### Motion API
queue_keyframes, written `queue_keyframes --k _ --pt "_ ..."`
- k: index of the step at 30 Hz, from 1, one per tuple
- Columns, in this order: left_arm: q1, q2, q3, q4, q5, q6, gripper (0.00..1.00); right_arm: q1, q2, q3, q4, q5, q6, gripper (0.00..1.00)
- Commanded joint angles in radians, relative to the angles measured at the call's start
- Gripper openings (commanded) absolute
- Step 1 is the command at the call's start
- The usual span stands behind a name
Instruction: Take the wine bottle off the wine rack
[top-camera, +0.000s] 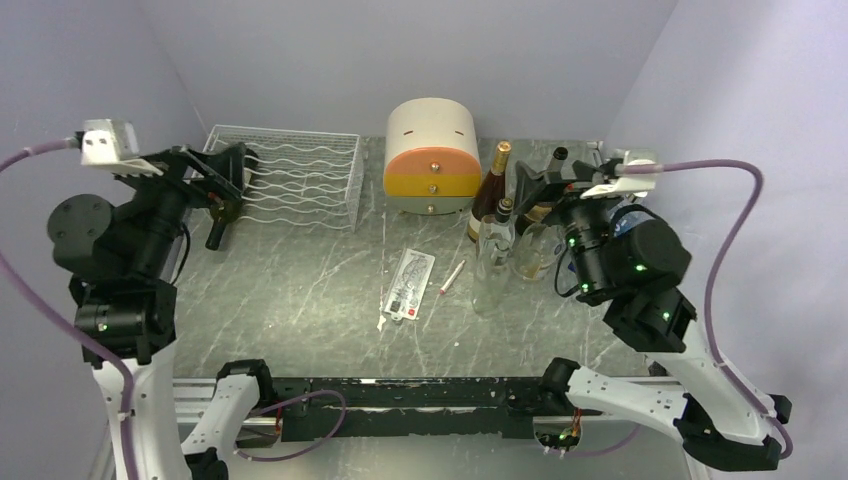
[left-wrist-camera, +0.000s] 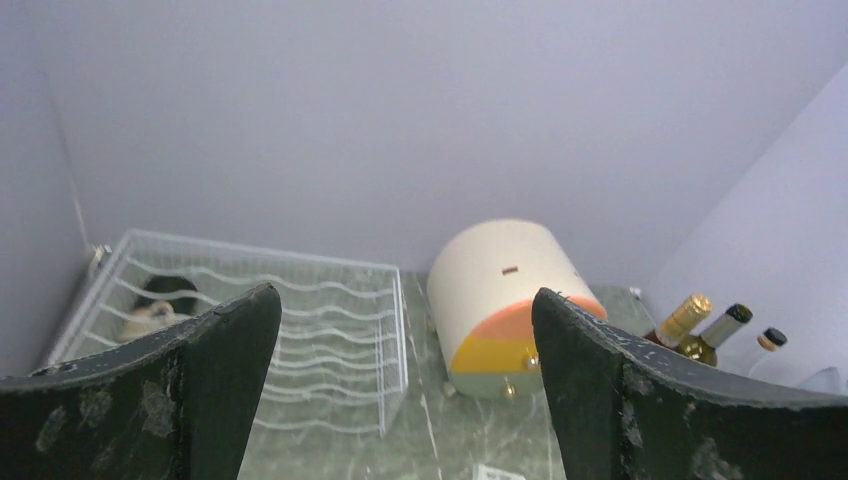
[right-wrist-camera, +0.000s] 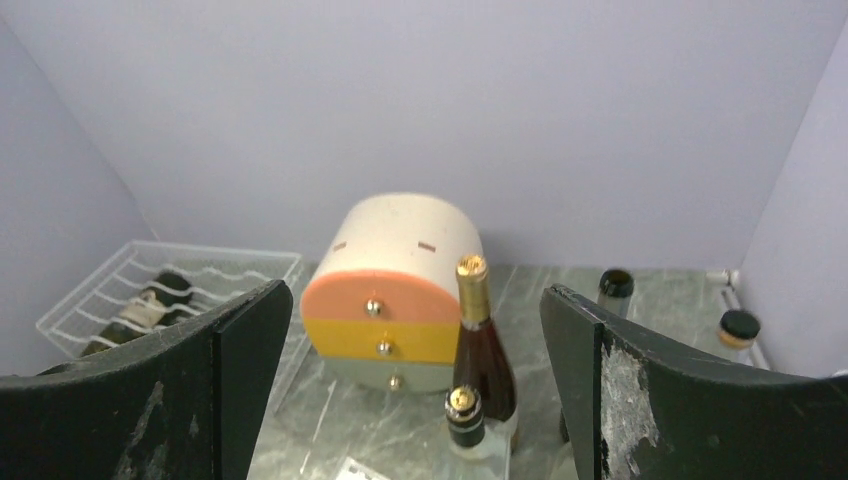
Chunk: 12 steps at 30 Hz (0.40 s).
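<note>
One pale-labelled bottle (right-wrist-camera: 145, 305) on rack (top-camera: 310, 185)

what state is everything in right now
wine rack, holds one bottle
wine bottle, lying on its side in it
left gripper, jaws open, empty
right gripper, jaws open, empty
drawer cabinet, all drawers shut
brown bottle, upright, foil-capped

the near part of the wine bottle (left-wrist-camera: 160, 300) in the wine rack (left-wrist-camera: 340, 330) is hidden behind the left tool (left-wrist-camera: 405, 293), and its label is a blur. from above, the left arm (top-camera: 140, 230) covers nearly all of it. the print on the white card (top-camera: 408, 285) is too small to read.
</note>
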Motion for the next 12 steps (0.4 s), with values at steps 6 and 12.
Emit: queue_keyframes --k 6,12 --pt "-0.004 -0.012 0.081 0.076 -0.069 0.076 0.99 -0.002 -0.001 0.095 0.048 0.009 -0.119 1.00" --pt "-0.005 -0.007 0.079 0.065 -0.066 0.067 0.99 -0.002 -0.011 0.015 0.115 0.081 -0.154 1.00"
